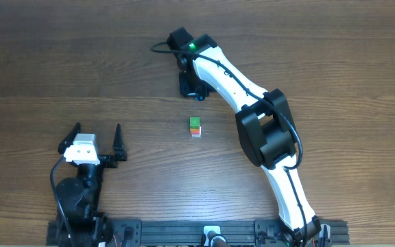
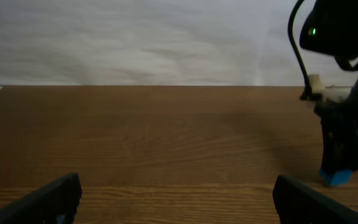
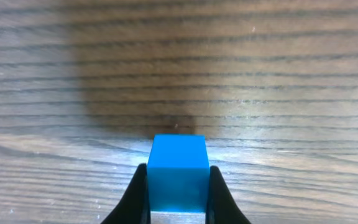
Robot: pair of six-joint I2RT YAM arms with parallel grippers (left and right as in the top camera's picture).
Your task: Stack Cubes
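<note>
Pinching the blue cube [image 3: 178,173] at the bench's [image 1: 334,68] far side, the right end effector [image 3: 178,186] looks mid-pickup. Next up: carry it over the green-on-red stack [image 1: 195,127] mid-bench and line it up square. Left end effector [image 1: 97,127] sits spread wide, well apart.

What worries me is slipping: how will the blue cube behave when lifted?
Probably rigid: the blue cube shows square, undented edges in the right pincer. Flat sides suggest it won't roll. Its smooth faces might slip.
</note>
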